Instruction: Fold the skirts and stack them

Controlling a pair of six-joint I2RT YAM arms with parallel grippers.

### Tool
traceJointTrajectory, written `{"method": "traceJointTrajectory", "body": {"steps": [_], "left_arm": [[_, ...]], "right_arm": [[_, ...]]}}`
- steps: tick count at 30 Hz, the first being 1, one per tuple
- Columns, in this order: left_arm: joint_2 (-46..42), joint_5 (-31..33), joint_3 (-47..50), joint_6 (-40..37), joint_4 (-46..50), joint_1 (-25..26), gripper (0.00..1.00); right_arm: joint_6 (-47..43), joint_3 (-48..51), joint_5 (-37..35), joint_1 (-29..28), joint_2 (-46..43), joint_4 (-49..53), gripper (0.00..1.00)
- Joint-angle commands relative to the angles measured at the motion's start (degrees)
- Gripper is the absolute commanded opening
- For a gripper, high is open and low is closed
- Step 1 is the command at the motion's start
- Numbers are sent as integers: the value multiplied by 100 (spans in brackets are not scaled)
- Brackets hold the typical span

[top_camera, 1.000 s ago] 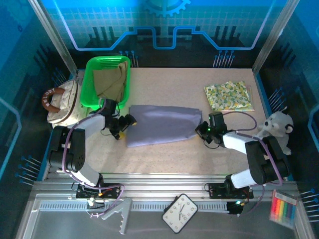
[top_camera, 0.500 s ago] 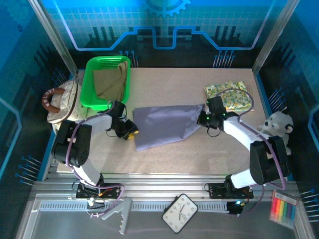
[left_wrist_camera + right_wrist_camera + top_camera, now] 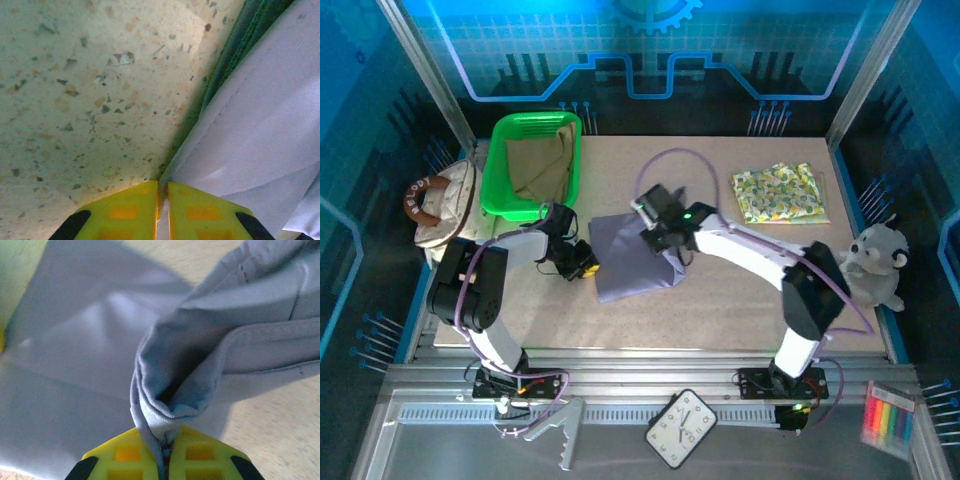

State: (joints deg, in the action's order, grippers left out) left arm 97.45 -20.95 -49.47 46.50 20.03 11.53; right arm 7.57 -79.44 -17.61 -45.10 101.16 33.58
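The lavender-grey skirt (image 3: 625, 272) lies mid-table, its right end lifted and doubled over to the left. My right gripper (image 3: 658, 232) hangs above it, shut on a bunched fold of that skirt (image 3: 100, 340); the cloth is pinched between the yellow fingers of the right gripper (image 3: 166, 455). My left gripper (image 3: 588, 270) sits low at the skirt's left edge. In its wrist view the left gripper (image 3: 163, 200) is closing at the hem of the skirt (image 3: 260, 125). The yellow-green print skirt (image 3: 778, 193) lies folded at the back right. The khaki skirt (image 3: 542, 165) sits in the green basket (image 3: 500, 170).
A cream handbag (image 3: 440, 205) stands left of the basket, off the table's left edge. A white plush toy (image 3: 875, 265) sits at the right edge. A small clock (image 3: 682, 428) lies on the metal rail in front of the arm bases.
The right gripper has carried the skirt's right end leftwards over the cloth, halving its spread. The left gripper is closing at the skirt's left edge.
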Motion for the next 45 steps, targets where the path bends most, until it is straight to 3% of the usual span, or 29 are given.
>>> {"method": "traceJointTrajectory", "body": {"steps": [1, 6, 15, 23, 27, 32, 34, 38, 41, 43, 45], "left_arm": [[70, -339, 23, 87, -360, 86, 9], [119, -417, 172, 165, -481, 86, 0], [97, -435, 279, 252, -535, 70, 0], [-4, -393, 298, 220, -416, -13, 0], [-306, -138, 279, 111, 70, -210, 12], [-894, 621, 20, -149, 1150, -387, 26], [-1199, 1001, -107, -211, 1523, -388, 30], [-1578, 961, -67, -179, 1351, -397, 34], [-1569, 481, -127, -90, 1051, -318, 30], [-1519, 270, -210, 8, 831, -151, 29], [-1405, 60, -271, 114, 593, 39, 28]], "right_arm": [[-553, -429, -53, -439, 608, 456, 0], [-468, -842, 293, -814, 1301, 322, 0], [-336, -1460, 771, -884, 1529, 391, 0], [201, -1300, 1371, -891, 1911, 247, 0], [432, -1161, 1422, -816, 1938, 329, 0], [271, -971, 2307, -733, 1354, 187, 22], [203, -908, 2751, -644, 1052, 157, 36], [293, -823, 3091, -299, 653, 161, 41], [654, -718, 2766, 171, 654, 9, 34], [958, -922, 2512, 521, 981, 199, 12], [1131, -1270, 2311, 792, 1405, 531, 2]]}}
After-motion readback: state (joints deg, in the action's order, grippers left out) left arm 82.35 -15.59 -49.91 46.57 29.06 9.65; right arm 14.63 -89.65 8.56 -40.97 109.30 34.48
